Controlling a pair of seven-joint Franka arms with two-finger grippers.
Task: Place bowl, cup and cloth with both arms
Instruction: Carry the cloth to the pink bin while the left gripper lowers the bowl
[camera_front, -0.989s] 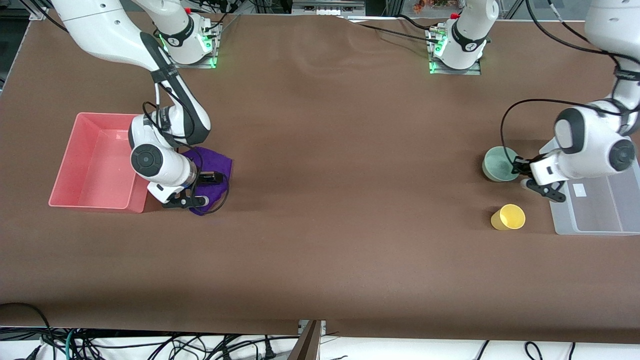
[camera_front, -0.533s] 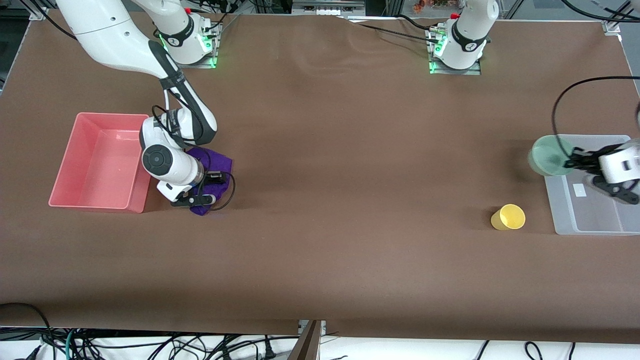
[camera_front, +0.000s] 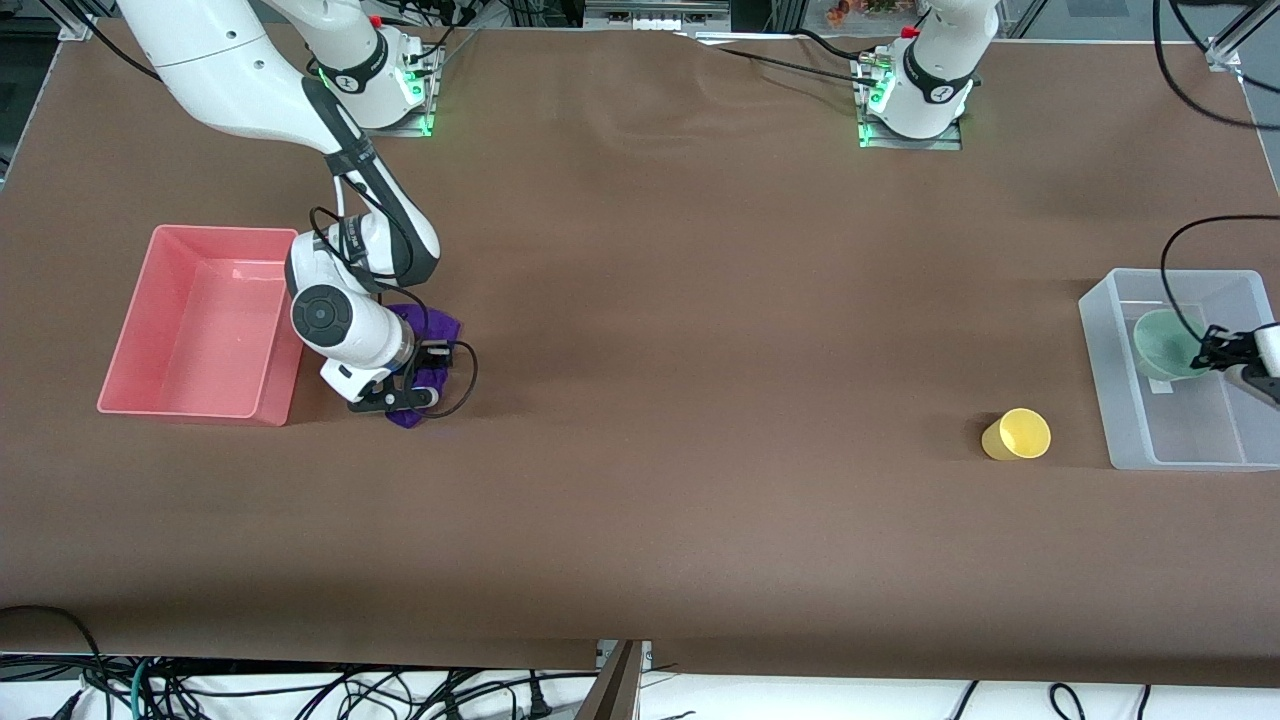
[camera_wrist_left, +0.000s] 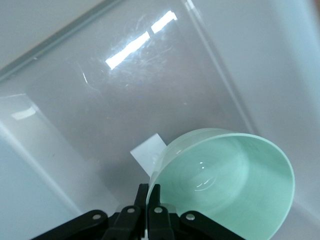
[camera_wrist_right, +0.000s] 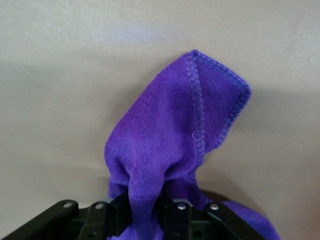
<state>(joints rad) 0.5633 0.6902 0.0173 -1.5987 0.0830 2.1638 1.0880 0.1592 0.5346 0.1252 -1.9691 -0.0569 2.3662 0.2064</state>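
Left claw (camera_wrist_left: 148, 200) pinches bowl (camera_wrist_left: 227, 182) rim over clear bin (camera_front: 1100, 330); right claw (camera_wrist_right: 145, 212) pinches cloth (camera_wrist_right: 175, 150) beside pink bin (camera_front: 285, 400).

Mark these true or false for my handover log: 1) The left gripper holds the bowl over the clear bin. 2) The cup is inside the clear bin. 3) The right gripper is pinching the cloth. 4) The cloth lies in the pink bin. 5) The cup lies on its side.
1) True: the left gripper is shut on the rim of the bowl over the clear bin.
2) False: the cup is on the table beside the clear bin.
3) True: the right gripper is shut on the cloth.
4) False: it is beside the pink bin.
5) True.
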